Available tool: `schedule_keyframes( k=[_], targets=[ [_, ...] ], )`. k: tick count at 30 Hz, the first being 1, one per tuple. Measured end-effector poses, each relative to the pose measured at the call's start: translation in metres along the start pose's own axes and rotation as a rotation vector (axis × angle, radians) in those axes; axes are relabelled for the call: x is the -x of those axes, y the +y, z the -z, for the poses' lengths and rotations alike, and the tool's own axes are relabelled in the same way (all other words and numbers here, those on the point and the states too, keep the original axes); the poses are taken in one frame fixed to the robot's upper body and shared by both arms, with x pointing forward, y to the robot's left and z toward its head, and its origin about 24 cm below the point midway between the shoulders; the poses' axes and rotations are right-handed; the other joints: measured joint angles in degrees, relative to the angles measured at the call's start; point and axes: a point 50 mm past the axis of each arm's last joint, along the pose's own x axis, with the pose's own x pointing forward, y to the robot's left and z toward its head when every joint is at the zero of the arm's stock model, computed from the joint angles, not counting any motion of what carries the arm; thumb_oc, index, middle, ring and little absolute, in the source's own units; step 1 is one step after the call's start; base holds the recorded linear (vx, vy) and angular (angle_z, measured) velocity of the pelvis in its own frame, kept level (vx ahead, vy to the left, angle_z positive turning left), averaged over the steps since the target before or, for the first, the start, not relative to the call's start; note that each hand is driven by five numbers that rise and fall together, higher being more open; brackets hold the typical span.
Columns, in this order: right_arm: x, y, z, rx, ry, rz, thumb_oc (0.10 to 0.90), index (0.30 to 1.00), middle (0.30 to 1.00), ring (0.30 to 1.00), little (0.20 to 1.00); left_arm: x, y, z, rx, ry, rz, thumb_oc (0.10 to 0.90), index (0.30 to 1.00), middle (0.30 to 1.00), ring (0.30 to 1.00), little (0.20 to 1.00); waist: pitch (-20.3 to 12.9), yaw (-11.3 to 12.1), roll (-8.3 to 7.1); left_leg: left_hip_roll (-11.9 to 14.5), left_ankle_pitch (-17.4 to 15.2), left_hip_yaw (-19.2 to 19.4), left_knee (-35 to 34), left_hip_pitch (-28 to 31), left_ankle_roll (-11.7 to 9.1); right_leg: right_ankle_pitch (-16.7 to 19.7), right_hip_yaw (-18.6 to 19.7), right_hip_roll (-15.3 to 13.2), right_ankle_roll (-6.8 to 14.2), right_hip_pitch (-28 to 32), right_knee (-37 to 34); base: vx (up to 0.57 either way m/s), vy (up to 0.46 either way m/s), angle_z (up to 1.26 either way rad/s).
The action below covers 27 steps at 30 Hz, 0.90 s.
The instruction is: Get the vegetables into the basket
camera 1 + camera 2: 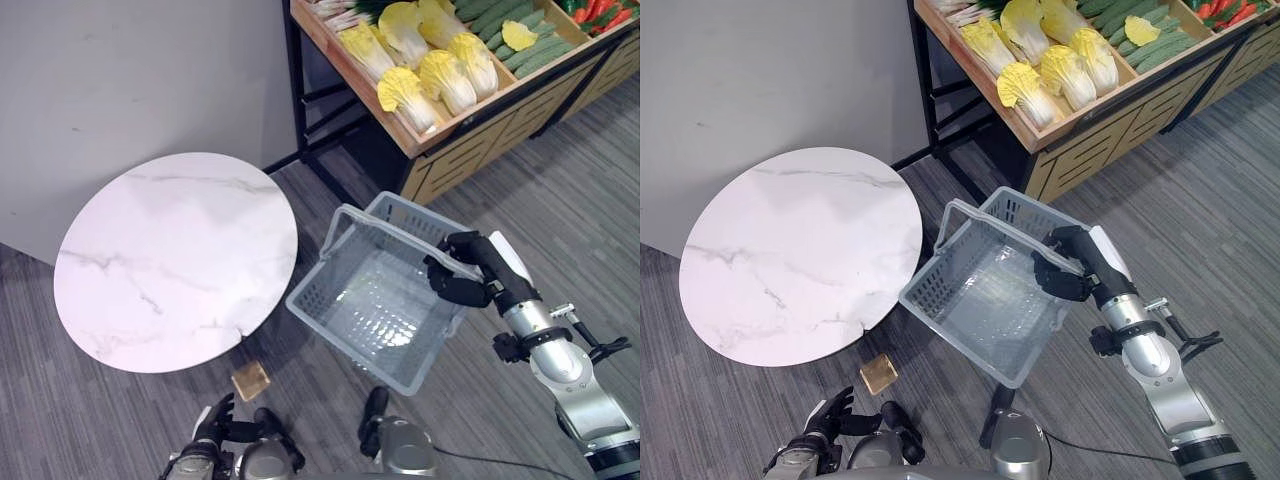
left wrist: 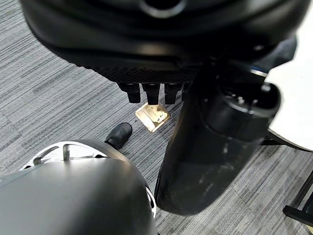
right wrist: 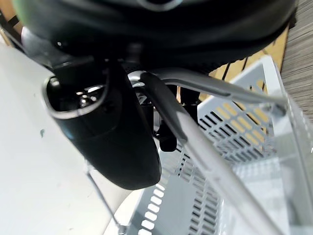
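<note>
The right hand [image 1: 462, 272] is gripping the handle of the grey basket [image 1: 380, 300], its fingers curled round it, and is holding the empty basket tilted above the carpeted floor [image 1: 100, 420], just beside the round white marble table [image 1: 175, 260]. The vegetables, yellow-topped cabbages [image 1: 425, 60] and green cucumbers [image 1: 510, 35], are lying in the wooden display stand [image 1: 470, 130] beyond the basket, well apart from it. The left hand [image 1: 212, 425] is held a little above table-top height with fingers relaxed and holding nothing, above a small golden square plate [image 1: 250, 380] lying on the carpet
</note>
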Motion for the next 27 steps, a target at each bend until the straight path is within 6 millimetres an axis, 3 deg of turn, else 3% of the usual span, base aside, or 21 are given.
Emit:
schedule_keyframes(
  k=[5,7,8,9,11,14,15,16,17,19,20,21,22,25,26,27],
  targets=[
    [0.002,-0.003,0.001,0.023,0.006,0.011,0.400,0.300,0.300,0.300,0.300,0.000,-0.005,-0.001,-0.019,-0.004,0.019,0.900,1.000,1.000,1.000,1.000,-0.6,0.4,1.06,1.1,-0.2,-1.7,3.7,-0.1,-0.3,-1.4,1.2,0.0,-0.6,0.1,0.5,0.03,-0.091,-0.08],
    [0.001,-0.003,0.000,0.028,-0.001,0.009,0.400,0.300,0.300,0.300,0.300,0.001,-0.005,-0.001,-0.017,-0.019,0.021,0.900,1.000,1.000,1.000,1.000,-0.6,1.8,0.82,2.0,-0.5,-7.3,8.9,-0.6,-0.8,-1.9,3.9,0.3,-1.6,0.4,0.3,0.01,0.060,-0.76],
    [0.000,-0.001,-0.002,0.027,-0.022,0.003,0.400,0.300,0.300,0.300,0.300,0.005,-0.010,-0.001,0.011,-0.053,0.023,0.900,1.000,1.000,1.000,1.000,-0.7,3.6,-0.70,-0.5,-3.9,-24.2,12.0,-3.5,-3.3,0.8,9.0,0.5,-2.8,-0.1,-0.8,0.09,0.058,-1.43],
    [-0.002,-0.002,-0.005,0.028,-0.037,0.004,0.400,0.300,0.300,0.300,0.300,0.006,-0.013,-0.001,0.014,-0.067,0.027,0.900,1.000,1.000,1.000,1.000,-1.0,5.1,-0.86,-2.7,-5.4,-29.8,6.8,-2.4,-4.9,1.3,11.6,0.4,-2.3,-1.1,-1.7,0.09,0.083,-1.49],
    [-0.005,-0.005,-0.003,0.031,-0.033,0.022,0.400,0.300,0.300,0.300,0.300,0.003,-0.016,-0.008,0.008,-0.083,0.035,0.900,1.000,1.000,1.000,1.000,-1.2,4.3,-0.36,-3.6,-5.5,-36.2,-0.2,-4.4,-5.1,2.9,14.2,1.9,-2.0,-1.4,-4.8,0.08,0.133,-0.88],
    [-0.004,-0.006,0.001,0.034,-0.012,0.025,0.400,0.300,0.300,0.300,0.300,0.001,-0.017,-0.015,0.001,-0.094,0.037,0.900,1.000,1.000,1.000,1.000,-1.2,4.1,-0.26,-4.5,-5.4,-36.0,1.8,-7.2,-4.4,3.5,14.5,3.1,-1.4,-2.1,-5.4,0.07,0.255,-0.74],
    [0.002,-0.002,0.007,0.023,0.016,0.018,0.400,0.300,0.300,0.300,0.300,0.000,-0.014,-0.015,-0.012,-0.087,0.035,0.900,1.000,1.000,1.000,1.000,-1.4,2.8,-0.82,-6.6,-4.7,-33.0,2.3,-7.4,-1.2,3.7,15.6,2.8,0.3,-2.1,-5.5,0.05,0.382,-0.75],
    [0.004,0.000,0.008,0.020,0.025,0.014,0.400,0.300,0.300,0.300,0.300,0.000,-0.011,-0.017,-0.019,-0.092,0.031,0.900,1.000,1.000,1.000,1.000,-1.3,1.8,-1.74,-7.6,-4.7,-32.4,1.8,-7.1,-0.6,4.1,15.6,1.7,0.9,-2.0,-5.9,0.05,0.450,-0.69],
    [0.007,0.003,0.010,-0.001,0.034,0.027,0.400,0.300,0.300,0.300,0.300,-0.001,-0.010,-0.018,-0.040,-0.092,0.038,0.900,1.000,1.000,1.000,1.000,-1.2,1.2,-2.76,-9.4,-3.7,-30.1,0.4,-5.8,1.5,4.8,17.4,0.1,1.3,-3.2,-5.1,0.00,0.209,-0.37],
    [0.007,0.008,0.011,-0.031,0.037,0.037,0.400,0.300,0.300,0.300,0.300,0.000,-0.011,-0.016,-0.063,-0.089,0.054,0.900,1.000,1.000,1.000,1.000,-1.3,1.0,-3.04,-11.6,-3.3,-26.4,-2.7,-3.9,2.8,5.3,20.3,-1.9,2.9,-4.9,-4.8,-0.03,0.165,-0.81],
    [0.007,0.011,0.011,-0.037,0.040,0.028,0.400,0.300,0.300,0.300,0.300,0.000,-0.011,-0.016,-0.064,-0.090,0.055,0.900,1.000,1.000,1.000,1.000,-1.2,0.9,-2.89,-13.0,-2.9,-24.1,-3.0,-4.0,4.0,6.3,20.1,-4.2,4.4,-5.3,-6.2,-0.06,0.201,-0.92],
    [0.006,0.018,0.011,-0.065,0.042,0.033,0.400,0.300,0.300,0.300,0.300,0.000,-0.003,-0.018,-0.074,-0.101,0.037,0.900,1.000,1.000,1.000,1.000,-0.7,1.0,-3.70,-13.7,-3.3,-21.7,-2.8,-3.7,4.6,10.7,17.4,-4.6,4.3,-5.5,-6.1,-0.07,0.245,-1.02],
    [0.001,0.025,0.009,-0.086,0.036,0.027,0.400,0.300,0.300,0.300,0.300,0.000,0.002,-0.018,-0.082,-0.098,0.022,0.900,1.000,1.000,1.000,1.000,-0.4,2.1,-3.92,-13.2,-3.4,-19.7,-2.9,-3.1,4.7,12.8,15.2,-3.9,2.9,-6.4,-6.2,-0.03,0.140,-0.82],
    [-0.001,0.032,0.006,-0.089,0.028,-0.008,0.400,0.300,0.300,0.300,0.300,0.001,0.009,-0.017,-0.083,-0.091,0.002,0.900,1.000,1.000,1.000,1.000,-0.3,2.4,-3.79,-12.6,-3.9,-17.5,-3.6,-1.1,5.2,16.4,12.1,-2.8,3.0,-5.7,-7.4,-0.04,0.086,-0.50],
    [-0.002,0.032,0.005,-0.089,0.021,-0.010,0.400,0.300,0.300,0.300,0.300,0.000,0.010,-0.018,-0.072,-0.096,-0.005,0.900,1.000,1.000,1.000,1.000,0.2,3.3,-3.11,-11.5,-4.0,-15.9,-4.6,0.3,5.5,15.6,11.7,-2.4,4.1,-5.6,-6.0,-0.02,0.048,-0.47],
    [-0.002,0.032,0.005,-0.087,0.020,-0.011,0.400,0.300,0.300,0.300,0.300,0.000,0.011,-0.019,-0.068,-0.100,-0.007,0.900,1.000,1.000,1.000,1.000,0.2,3.7,-2.88,-10.8,-4.0,-15.4,-4.5,0.5,5.6,12.3,10.8,-2.4,4.4,-6.3,-3.0,-0.01,0.029,-0.41]
  ],
)
